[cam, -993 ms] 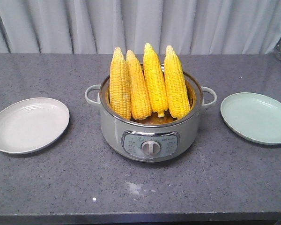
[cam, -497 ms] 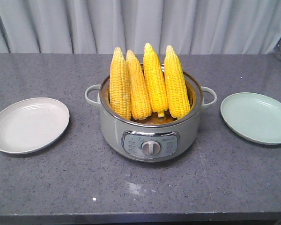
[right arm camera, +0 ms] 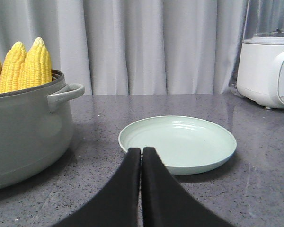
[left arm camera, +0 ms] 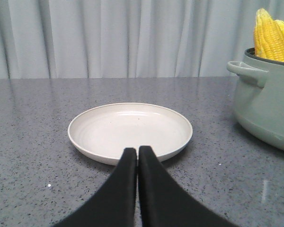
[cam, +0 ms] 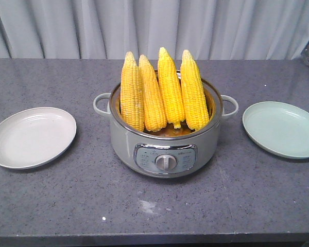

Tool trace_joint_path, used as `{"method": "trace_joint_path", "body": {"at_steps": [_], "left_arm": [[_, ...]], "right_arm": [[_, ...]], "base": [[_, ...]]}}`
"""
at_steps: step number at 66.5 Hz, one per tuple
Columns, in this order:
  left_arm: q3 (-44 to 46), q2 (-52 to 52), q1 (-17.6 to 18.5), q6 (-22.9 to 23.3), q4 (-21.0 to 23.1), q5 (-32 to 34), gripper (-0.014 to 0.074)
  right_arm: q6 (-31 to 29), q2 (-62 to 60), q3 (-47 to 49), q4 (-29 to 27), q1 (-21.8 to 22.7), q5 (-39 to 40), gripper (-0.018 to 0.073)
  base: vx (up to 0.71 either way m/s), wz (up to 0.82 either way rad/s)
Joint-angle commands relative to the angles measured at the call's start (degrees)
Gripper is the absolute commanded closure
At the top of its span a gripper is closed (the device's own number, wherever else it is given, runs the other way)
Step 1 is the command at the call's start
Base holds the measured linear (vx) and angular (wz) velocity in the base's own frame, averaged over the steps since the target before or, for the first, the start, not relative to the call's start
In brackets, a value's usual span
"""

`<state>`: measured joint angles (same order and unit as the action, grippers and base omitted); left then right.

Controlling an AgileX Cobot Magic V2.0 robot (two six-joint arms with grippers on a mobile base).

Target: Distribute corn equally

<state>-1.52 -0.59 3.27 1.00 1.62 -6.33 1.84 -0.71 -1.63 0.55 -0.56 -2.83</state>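
Centrally in the front view, four cobs of corn upright, tips up, inside the grey-green pot. Print around its dial too small to read (brand included). Left gripper and right gripper both pinched together, empty.

Pot at centre of counter. Four corn cobs upright in pot, side by side. Left plate left of pot, right plate right of pot, both apart from it. Curtain behind counter.
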Motion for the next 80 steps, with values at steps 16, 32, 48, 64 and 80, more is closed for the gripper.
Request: {"method": "trace_joint_path", "body": {"at_steps": [16,32,48,64,80], "left_arm": [[-0.24,-0.92,-0.09,0.43,0.16,3.89,0.0603],[-0.24,-0.92,-0.09,0.43,0.21,3.89,0.0603],[-0.24,-0.92,-0.09,0.50,0.59,3.89,0.0603],[6.56,-0.20,-0.09,0.65,0.64,-0.22,0.0603],[22.56,12.79,-0.09,2.58,0.64,-11.72,0.0603]], "right_arm": [[0.07,-0.03,1.78,0.15,0.27,3.80,0.0566],[0.07,-0.03,1.78,0.15,0.27,3.75,0.0566],[1.33,0.33,3.05,0.15,0.27,2.04,0.0566],[1.27,10.09,10.97,0.58,0.27,-0.17,0.0566],[0.65,23.80,24.27,0.63,0.27,-9.37,0.0566]], "base": [[0.00,0.00],[0.00,0.00],[0.00,0.00],[0.00,0.00],[0.00,0.00]]}}
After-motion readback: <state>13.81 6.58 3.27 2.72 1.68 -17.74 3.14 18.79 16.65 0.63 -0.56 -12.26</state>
